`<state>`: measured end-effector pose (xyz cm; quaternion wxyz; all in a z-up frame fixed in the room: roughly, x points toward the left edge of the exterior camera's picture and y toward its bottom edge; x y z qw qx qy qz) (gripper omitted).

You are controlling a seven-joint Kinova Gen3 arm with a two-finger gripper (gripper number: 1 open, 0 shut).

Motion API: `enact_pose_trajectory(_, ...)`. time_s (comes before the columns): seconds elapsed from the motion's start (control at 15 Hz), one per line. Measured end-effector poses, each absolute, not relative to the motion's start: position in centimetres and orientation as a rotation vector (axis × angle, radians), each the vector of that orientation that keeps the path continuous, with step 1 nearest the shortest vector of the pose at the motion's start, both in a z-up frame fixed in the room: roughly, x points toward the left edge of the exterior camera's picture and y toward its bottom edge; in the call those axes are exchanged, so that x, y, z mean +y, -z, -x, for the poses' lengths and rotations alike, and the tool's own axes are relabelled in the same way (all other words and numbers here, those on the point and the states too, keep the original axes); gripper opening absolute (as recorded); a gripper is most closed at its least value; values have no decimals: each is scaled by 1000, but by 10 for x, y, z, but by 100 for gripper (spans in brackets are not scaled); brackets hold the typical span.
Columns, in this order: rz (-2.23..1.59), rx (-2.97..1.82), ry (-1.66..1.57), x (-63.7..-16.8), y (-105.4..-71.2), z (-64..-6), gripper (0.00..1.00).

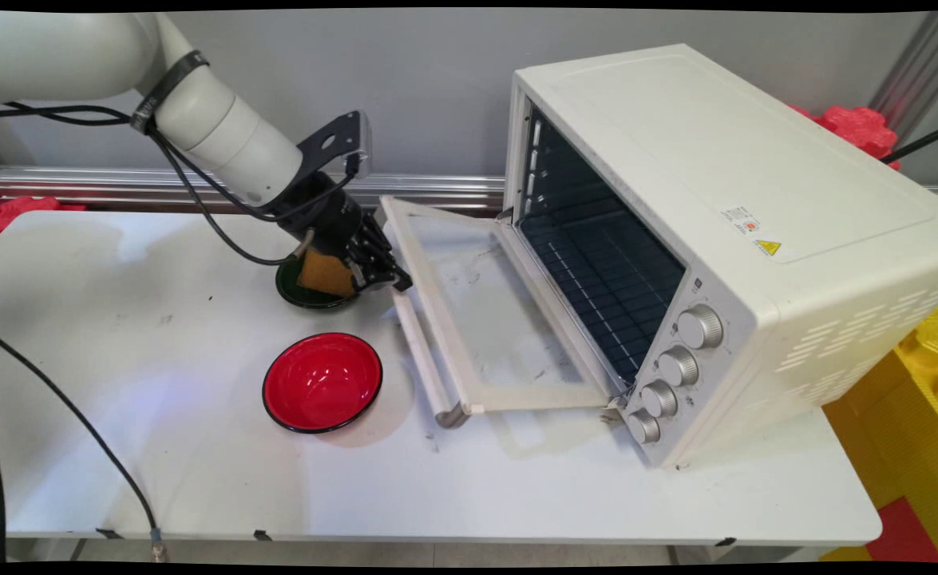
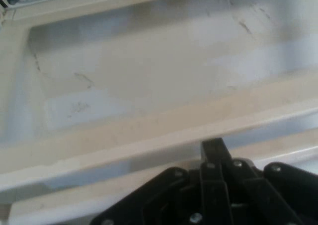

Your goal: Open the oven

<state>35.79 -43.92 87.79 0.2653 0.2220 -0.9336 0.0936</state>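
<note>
The gripper (image 1: 393, 279) hangs low over the tabletop (image 1: 197, 479), just at the handle edge of the open oven door (image 1: 484, 319). In the hand view its black linkage rises from the bottom edge with the two fingers (image 2: 212, 150) drawn together into a single narrow tip, nothing between them. That tip sits right against the door's cream handle bar (image 2: 149, 145); whether it actually touches the bar I cannot tell, since the view there is soft.

The toaster oven (image 1: 724, 224) stands at about 3 o'clock on the tabletop, cream-white, its door folded partly down toward 9 o'clock so the glass pane slopes up to the handle edge. The dark cavity (image 1: 596, 255) with its wire rack is open to view. Four silver knobs (image 1: 680, 366) run down the front panel at the door's right side.

Just behind the gripper, toward 10 o'clock of the door, sits a dark green bowl (image 1: 309, 295), partly hidden by the wrist. An orange-brown piece (image 1: 326, 274) shows in it, close against the wrist; what it is stays unclear.

A red bowl (image 1: 322, 382) with a black rim rests upright at about 6 o'clock from the gripper, near the door's handle end but apart from it. Black cables (image 1: 77, 423) trail across the tabletop's left part.
</note>
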Motion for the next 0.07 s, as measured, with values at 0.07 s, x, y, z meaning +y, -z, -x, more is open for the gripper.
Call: enact_pose_trajectory(0.07, -597, -2523, -250, -438, -878, -360, 0)
